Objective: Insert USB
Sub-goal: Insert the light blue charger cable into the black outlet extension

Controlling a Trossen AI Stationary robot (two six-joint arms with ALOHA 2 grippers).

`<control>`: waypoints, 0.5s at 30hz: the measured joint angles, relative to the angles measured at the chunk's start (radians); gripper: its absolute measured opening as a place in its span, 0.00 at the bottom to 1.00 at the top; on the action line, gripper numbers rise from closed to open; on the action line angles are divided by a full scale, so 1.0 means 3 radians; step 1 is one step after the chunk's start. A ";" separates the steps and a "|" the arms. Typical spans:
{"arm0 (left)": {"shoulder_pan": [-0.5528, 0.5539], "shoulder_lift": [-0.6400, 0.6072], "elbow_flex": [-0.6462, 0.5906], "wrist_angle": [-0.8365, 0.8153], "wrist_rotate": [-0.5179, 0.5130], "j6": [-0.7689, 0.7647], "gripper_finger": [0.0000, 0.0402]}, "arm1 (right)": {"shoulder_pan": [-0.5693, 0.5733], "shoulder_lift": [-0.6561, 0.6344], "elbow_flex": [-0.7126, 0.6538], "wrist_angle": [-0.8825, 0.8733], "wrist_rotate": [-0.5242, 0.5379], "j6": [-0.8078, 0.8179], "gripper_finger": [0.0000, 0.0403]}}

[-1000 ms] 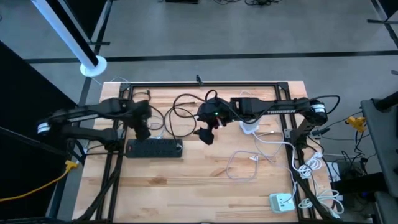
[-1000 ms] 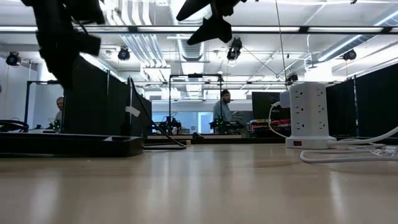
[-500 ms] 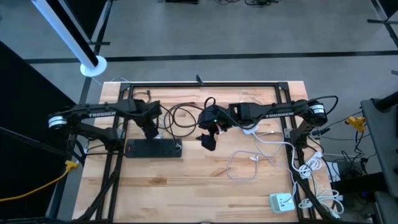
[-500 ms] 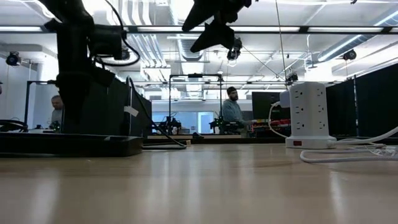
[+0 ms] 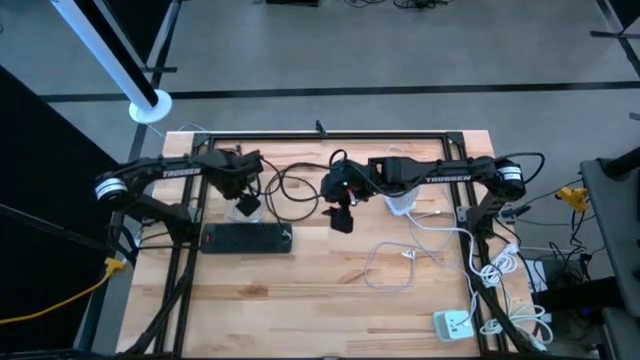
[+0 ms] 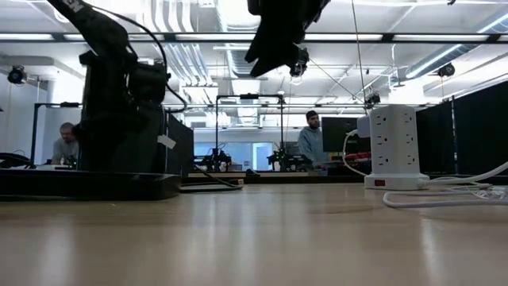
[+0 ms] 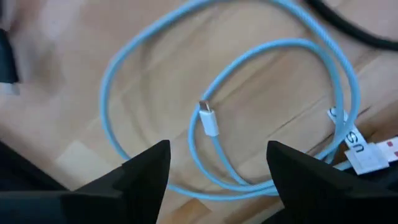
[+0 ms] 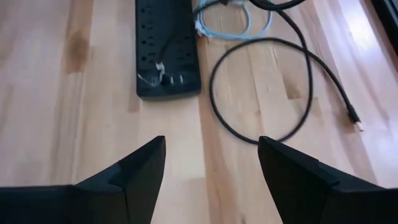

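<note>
The black power strip (image 5: 248, 238) lies flat on the wooden table (image 5: 300, 300) and serves as the landmark here. Just behind it, toward the table's far edge, sits a coiled light-blue USB cable (image 7: 236, 106), its small white plug (image 7: 208, 121) lying loose on the wood inside the coil. The left tool (image 5: 243, 196) hangs over that coil, just behind the power strip; in the left wrist view its two dark fingers (image 7: 140, 171) stand spread apart with nothing between them, and the plug shows in the gap.

To the right of the power strip a thin black cable (image 8: 298, 81) curls in a loop on the table, one end lying free. The right tool (image 5: 341, 218) hovers above the table to the right of the strip, beyond that loop; its fingers (image 8: 143, 168) are likewise spread and hold nothing.

Farther right of the strip stands a white socket tower (image 6: 394, 147) with white cords (image 5: 400, 265) trailing from it across the wood. Beyond the table, in the low view, a person (image 6: 313, 143) stands in the room.
</note>
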 joint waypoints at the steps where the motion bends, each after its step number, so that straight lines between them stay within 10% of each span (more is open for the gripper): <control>1: 0.0000 0.0050 0.0000 0.0002 0.0014 -0.0018 0.62 | -0.0014 0.0000 -0.0004 -0.0010 -0.0003 -0.0047 0.58; 8: 0.0000 0.0345 -0.0001 0.0296 0.0014 -0.0056 0.46 | -0.0130 0.0000 -0.0019 -0.0055 -0.0058 -0.0327 0.55; 15: 0.0000 0.0377 0.0005 0.0316 0.0057 -0.0071 0.05 | -0.0221 0.0000 -0.0019 -0.0162 -0.0122 -0.0513 0.53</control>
